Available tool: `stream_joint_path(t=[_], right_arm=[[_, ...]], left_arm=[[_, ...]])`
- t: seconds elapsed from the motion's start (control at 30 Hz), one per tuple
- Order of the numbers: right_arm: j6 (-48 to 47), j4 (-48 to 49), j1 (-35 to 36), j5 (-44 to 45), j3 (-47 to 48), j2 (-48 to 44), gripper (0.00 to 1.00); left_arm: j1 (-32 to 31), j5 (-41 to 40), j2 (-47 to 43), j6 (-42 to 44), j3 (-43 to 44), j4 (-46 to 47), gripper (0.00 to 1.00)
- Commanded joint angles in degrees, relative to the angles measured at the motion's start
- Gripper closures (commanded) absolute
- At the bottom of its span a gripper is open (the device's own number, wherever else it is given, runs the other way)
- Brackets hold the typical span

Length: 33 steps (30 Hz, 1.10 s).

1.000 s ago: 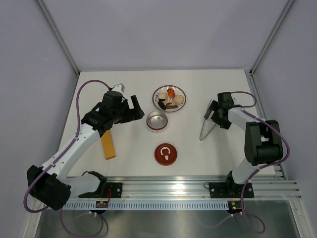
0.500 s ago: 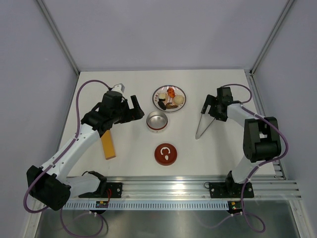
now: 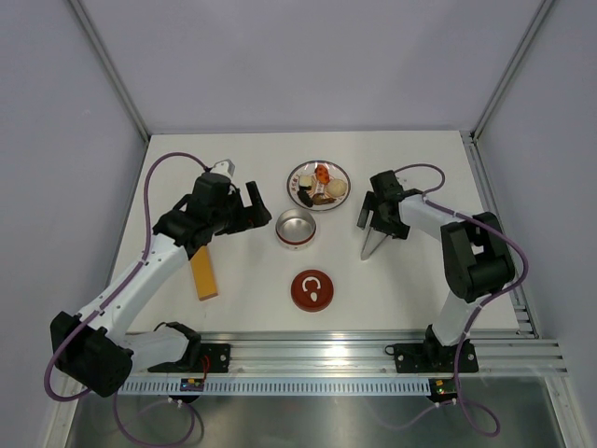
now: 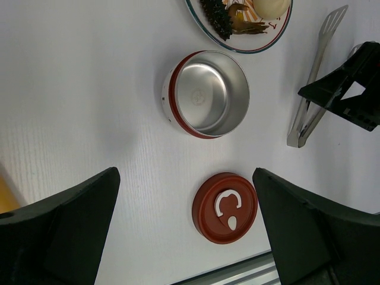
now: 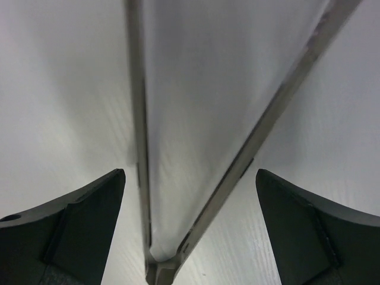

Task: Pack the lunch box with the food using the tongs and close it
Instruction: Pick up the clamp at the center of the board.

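Note:
The lunch box [image 3: 296, 230] is an open, empty steel tin [image 4: 208, 93] at mid-table, and its dark-red lid [image 3: 312, 290] lies flat nearer the arms [image 4: 225, 207]. The food [image 3: 322, 185] sits on a white plate behind the tin [image 4: 237, 12]. The tongs [image 3: 369, 245] lie on the table to the right of the tin [image 4: 309, 101]. My right gripper [image 3: 378, 215] hangs low over them, open. In the right wrist view both thin arms and the hinge of the tongs [image 5: 160, 267] lie between the fingers of the right gripper [image 5: 190, 231], untouched. My left gripper [image 3: 252, 210] is open left of the tin, nothing held [image 4: 187, 228].
A flat yellow-orange bar [image 3: 203, 273] lies under the left arm. The plate [image 3: 340, 170] stands behind the tin, its rim [image 4: 261, 47] close to it. Grey walls close in the back and sides, and a metal rail [image 3: 373, 355] runs along the near edge.
My right gripper has swung left towards the plate and tin, still open. The tongs under it have shifted left too. The left arm has not moved.

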Motion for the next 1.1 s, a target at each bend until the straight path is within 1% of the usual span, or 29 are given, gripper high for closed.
stream_joint_path(t=[0.0, 0.17, 0.23, 0.3, 0.43, 0.53, 0.73, 0.8, 0.93, 1.0, 1.07], right_arm=[[3.3, -5.4, -0.1, 8.7, 0.8, 1.8, 0.0], [2.1, -5.7, -0.5, 11.8, -2.5, -1.1, 0.01], [1.1, -4.6, -1.6, 8.9, -3.4, -2.8, 0.0], [-0.1, -3.2, -1.8, 8.8, -4.1, -3.8, 0.01], [-1.5, -1.6, -2.1, 5.5, -3.7, -4.2, 0.0], [0.6, 0.5, -2.1, 5.2, -3.7, -3.9, 0.0], [4.0, 5.2, -2.1, 9.2, -5.3, -4.0, 0.01], [5.2, 5.5, -2.1, 10.4, -4.7, -3.1, 0.01], [6.3, 2.9, -2.6, 8.8, -1.4, 0.5, 0.01], [6.3, 3.4, -2.6, 8.2, -1.3, 1.7, 0.03], [6.0, 3.9, -2.7, 8.3, -1.5, 1.8, 0.1]], left_arm=[[0.2, -0.1, -1.6, 0.3, -0.2, 1.2, 0.01], [0.1, 0.0, -1.7, 0.2, -0.6, 1.4, 0.01], [0.1, 0.2, -1.5, 0.1, -0.8, 1.8, 0.01], [0.1, 0.3, -1.6, 0.1, -0.9, 1.9, 0.01], [0.1, 0.4, -1.8, 0.1, -1.3, 2.1, 0.01], [0.2, 0.4, -2.0, 0.1, -1.5, 2.2, 0.01], [0.2, 0.5, -2.3, 0.7, -1.7, 2.1, 0.01], [0.1, 0.4, -2.4, 0.8, -1.5, 2.0, 0.01], [0.2, 0.4, -2.6, 0.9, -1.3, 1.8, 0.01], [0.1, 0.4, -2.7, 1.1, -1.1, 1.6, 0.01], [0.1, 0.4, -3.2, 1.4, -1.1, 1.4, 0.01]])
